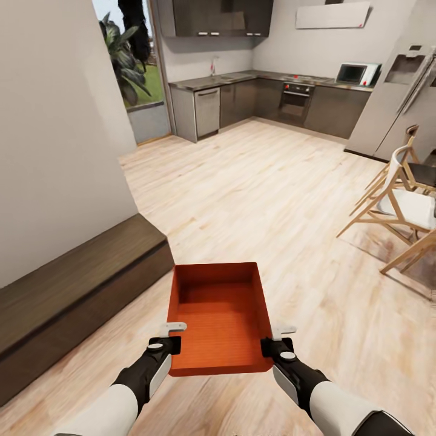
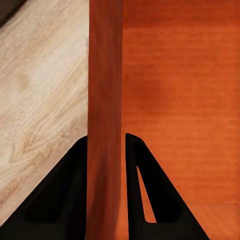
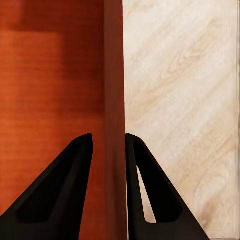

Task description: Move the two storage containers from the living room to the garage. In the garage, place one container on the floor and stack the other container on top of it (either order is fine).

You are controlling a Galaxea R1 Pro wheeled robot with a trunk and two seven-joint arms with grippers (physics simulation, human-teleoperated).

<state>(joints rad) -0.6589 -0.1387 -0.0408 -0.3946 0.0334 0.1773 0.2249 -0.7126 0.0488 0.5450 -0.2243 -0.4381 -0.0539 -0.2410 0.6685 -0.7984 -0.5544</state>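
— While both arms reach forward from the bottom of the head view, what do they carry?

— One storage container (image 1: 219, 315), orange-red and open-topped, held above the wood-plank floor (image 1: 272, 200). The left gripper (image 1: 165, 345) clamps its seven o'clock wall; the right gripper (image 1: 275, 346) pinches the five o'clock wall. In each wrist view a thin wall (image 2: 105, 120) runs between the dark fingers (image 3: 65, 190).

— And farther off?

— A low dark bench (image 1: 72, 290) at nine o'clock, wooden chairs (image 1: 399, 206) at two o'clock, kitchen cabinets (image 1: 272, 103) at twelve, a refrigerator (image 1: 393, 97) at one.
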